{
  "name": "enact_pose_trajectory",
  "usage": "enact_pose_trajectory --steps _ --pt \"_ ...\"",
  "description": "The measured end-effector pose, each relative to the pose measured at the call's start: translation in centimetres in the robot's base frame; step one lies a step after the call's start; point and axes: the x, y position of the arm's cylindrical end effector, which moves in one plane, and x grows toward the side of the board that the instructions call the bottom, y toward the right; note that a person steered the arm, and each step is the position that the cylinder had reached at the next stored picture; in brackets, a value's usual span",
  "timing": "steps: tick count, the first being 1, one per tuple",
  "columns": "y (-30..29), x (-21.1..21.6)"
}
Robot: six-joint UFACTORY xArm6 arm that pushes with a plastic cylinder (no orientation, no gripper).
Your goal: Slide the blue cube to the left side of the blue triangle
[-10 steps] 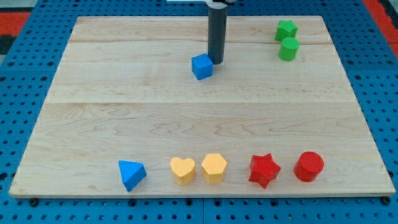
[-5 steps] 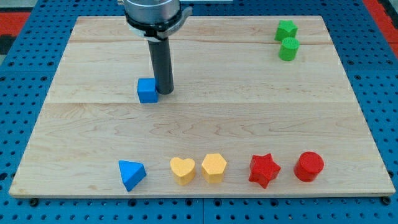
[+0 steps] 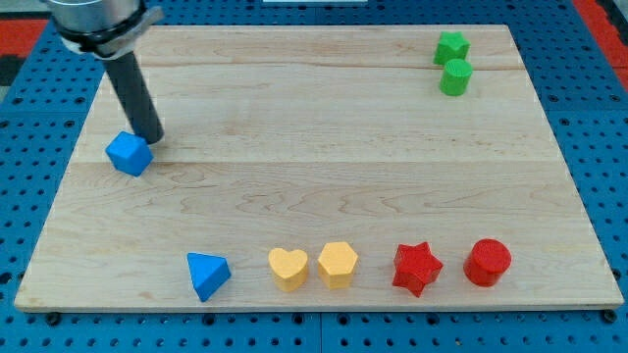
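The blue cube sits near the board's left edge, about mid-height in the view. My tip touches the cube's upper right side; the dark rod rises up and to the left from it. The blue triangle lies near the view's bottom edge of the board, below and to the right of the cube.
Along the bottom, right of the triangle, stand a yellow heart, a yellow hexagon, a red star and a red cylinder. A green star and a green cylinder sit at the top right. The wooden board lies on a blue pegboard.
My tip has pushed the blue cube from the board's upper middle leftward and downward to near the left edge. The other blocks have not moved.
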Motion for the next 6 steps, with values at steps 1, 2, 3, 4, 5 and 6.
enact_pose_trajectory --steps 1,2,3,4,5,6 --pt "-3.1 0.0" --pt "-4.0 0.0" --pt "-2.2 0.6" --pt "-2.2 2.9" --pt "-2.2 4.3" --pt "-1.0 4.7"
